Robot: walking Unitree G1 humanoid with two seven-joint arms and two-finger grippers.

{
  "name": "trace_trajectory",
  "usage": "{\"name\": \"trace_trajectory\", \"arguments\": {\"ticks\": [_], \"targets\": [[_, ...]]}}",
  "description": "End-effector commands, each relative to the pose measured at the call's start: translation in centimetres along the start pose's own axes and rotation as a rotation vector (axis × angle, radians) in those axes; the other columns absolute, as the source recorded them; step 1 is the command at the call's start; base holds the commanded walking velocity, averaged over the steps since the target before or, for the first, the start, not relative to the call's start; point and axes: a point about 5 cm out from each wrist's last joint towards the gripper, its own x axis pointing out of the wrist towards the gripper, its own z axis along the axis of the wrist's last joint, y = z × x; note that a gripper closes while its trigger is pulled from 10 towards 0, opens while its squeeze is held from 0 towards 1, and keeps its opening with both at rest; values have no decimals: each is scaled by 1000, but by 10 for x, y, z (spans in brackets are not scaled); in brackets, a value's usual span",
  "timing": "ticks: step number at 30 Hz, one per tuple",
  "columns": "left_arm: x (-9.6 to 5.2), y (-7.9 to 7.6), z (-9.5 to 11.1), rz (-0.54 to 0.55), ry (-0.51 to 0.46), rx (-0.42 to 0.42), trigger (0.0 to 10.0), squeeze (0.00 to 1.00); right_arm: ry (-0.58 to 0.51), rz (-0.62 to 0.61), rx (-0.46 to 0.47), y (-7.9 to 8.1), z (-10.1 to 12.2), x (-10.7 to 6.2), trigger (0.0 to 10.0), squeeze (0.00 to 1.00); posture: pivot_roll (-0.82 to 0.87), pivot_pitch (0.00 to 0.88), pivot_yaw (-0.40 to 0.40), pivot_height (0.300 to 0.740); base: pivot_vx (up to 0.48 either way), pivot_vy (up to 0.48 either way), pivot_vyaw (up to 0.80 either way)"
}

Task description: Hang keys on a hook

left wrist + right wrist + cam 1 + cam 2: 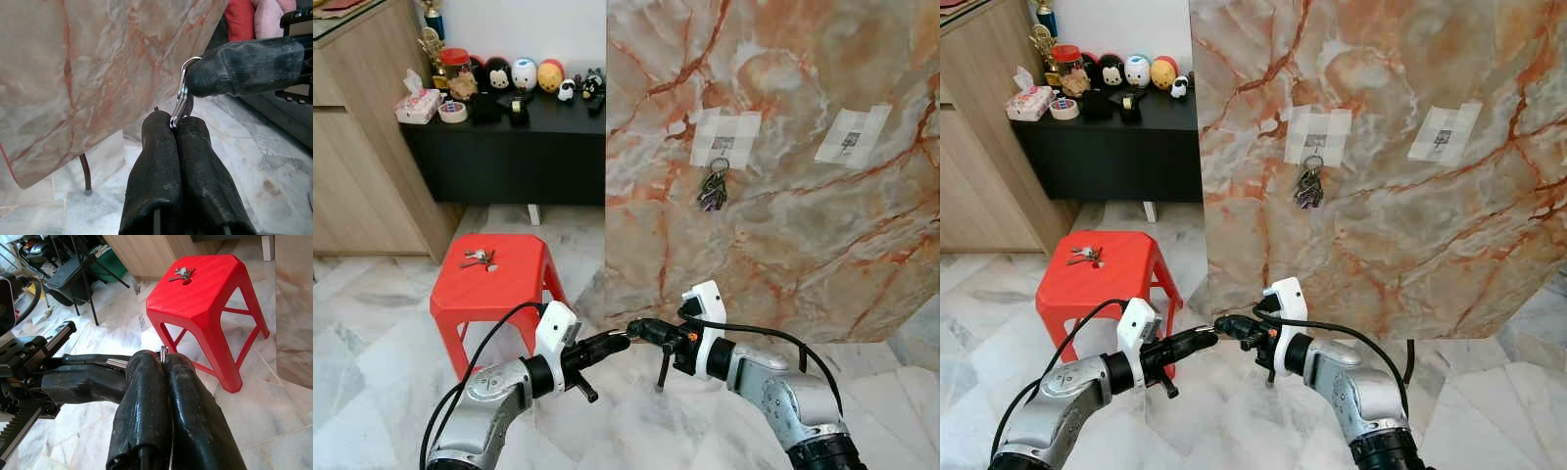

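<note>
My left gripper (623, 339) and right gripper (636, 329) meet tip to tip low in front of the marble panel (803, 225). Both are shut on one set of keys (182, 98). Its silver ring (163, 351) is pinched at the right gripper's tips, and a key blade (117, 363) lies in the left gripper's fingers (83, 377). A second bunch of keys (713, 187) hangs from the left taped hook (720, 142) on the panel. The right taped hook (850, 140) is bare. A third bunch of keys (478, 258) lies on the red stool (494, 289).
The red stool stands left of the panel, close to my left arm. Behind it a black sideboard (509, 147) carries toys and a tissue box (416, 106). A wooden cabinet (362, 147) is at far left. The floor is marble tile.
</note>
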Motion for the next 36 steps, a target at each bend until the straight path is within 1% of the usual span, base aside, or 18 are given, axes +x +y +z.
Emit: {"name": "trace_trajectory", "arguments": {"ticks": [1,3,9,10,11,12,13,14,20,22,23,24,27,30,31,32,34,36], "targets": [[0,2,6,5,-19,-13,0,0,-1,-8,-18,-1,3,0,10000,0,16,61,-76,737,0,0,0],[-1,3,7,7,-25,-19,0,0,4,-14,-38,-2,2,-1,10000,0,16,61,-76,737,0,0,0],[-1,3,7,7,-26,-21,0,0,-6,-12,-45,-2,2,-1,10000,0,16,62,-75,737,0,0,0],[-1,3,7,7,-27,-23,0,0,-7,-8,-45,-1,2,-1,10000,537,16,62,-75,737,0,0,0],[-1,3,7,6,-27,-24,0,0,-8,-9,-46,-2,2,-1,10000,537,14,64,-76,737,0,0,0],[-1,3,7,6,-27,-25,0,0,-8,-15,-60,-2,2,-2,10000,890,14,65,-76,737,0,0,0],[-1,3,6,6,-27,-27,0,0,-8,-20,-72,-3,2,-2,10000,890,14,65,-76,737,0,0,0],[-2,2,6,6,-26,-28,0,0,-4,-22,-77,-3,2,-2,10000,1000,15,66,-78,737,0,0,0],[-4,4,3,8,-8,-20,0,0,16,-54,-96,-9,-1,-5,10000,1000,12,67,-79,737,0,0,0],[-6,4,2,8,10,-7,0,0,48,-74,-127,-12,-3,-6,10000,1000,12,69,-79,737,0,0,0],[-6,4,2,8,10,-7,0,0,48,-74,-127,-12,-3,-6,10000,1000,12,69,-79,737,0,0,0],[-7,4,0,8,25,0,0,0,69,-87,-145,-14,-5,-7,10000,1000,12,69,-79,737,0,0,0],[-10,5,-5,11,59,22,0,0,79,-106,-150,-17,-6,-8,10000,1000,13,70,-79,737,0,0,0],[-15,7,-13,22,116,58,0,0,124,-157,-189,-25,-9,-11,10000,1000,13,70,-79,737,0,0,0],[-18,9,-18,34,155,82,0,0,168,-189,-233,-30,-12,-13,10000,1000,14,72,-79,737,0,0,0],[-18,9,-18,34,155,82,0,0,168,-189,-233,-30,-12,-13,10000,1000,14,72,-79,737,0,0,0],[-23,14,-28,63,244,141,0,0,254,-282,-300,-43,-21,-17,10000,1000,13,72,-79,737,0,0,0],[-26,16,-33,80,293,182,0,0,290,-321,-321,-47,-26,-18,10000,1000,15,71,-80,737,0,0,0]]}}
